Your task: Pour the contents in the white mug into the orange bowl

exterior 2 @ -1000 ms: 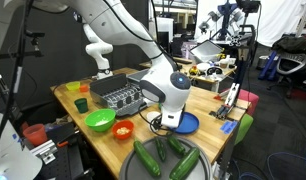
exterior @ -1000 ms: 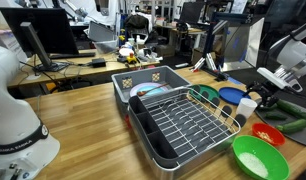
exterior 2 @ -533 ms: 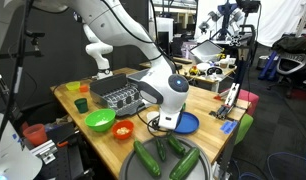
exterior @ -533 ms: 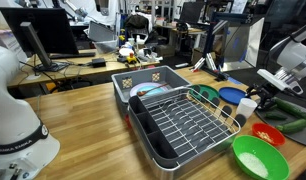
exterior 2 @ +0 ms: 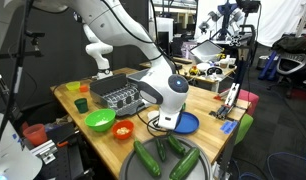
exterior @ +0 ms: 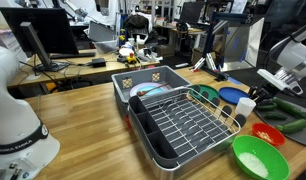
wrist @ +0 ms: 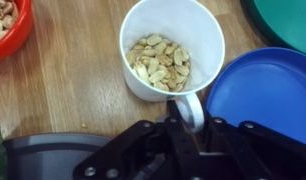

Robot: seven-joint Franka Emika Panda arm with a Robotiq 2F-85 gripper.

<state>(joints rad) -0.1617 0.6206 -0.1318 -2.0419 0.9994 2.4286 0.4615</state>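
Both white mug and orange bowl hold pale bits.

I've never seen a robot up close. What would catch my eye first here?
Probably the white mug full of pale nut-like bits in the wrist view, its handle gripped in the dark jaws, between the orange bowl and a blue plate. In an exterior view, a bright green bowl sits by a grey dish rack.

We're in a robotics lab: monitors and cable clutter on desks behind the wooden table, another robot arm at the back, office chair nearby.
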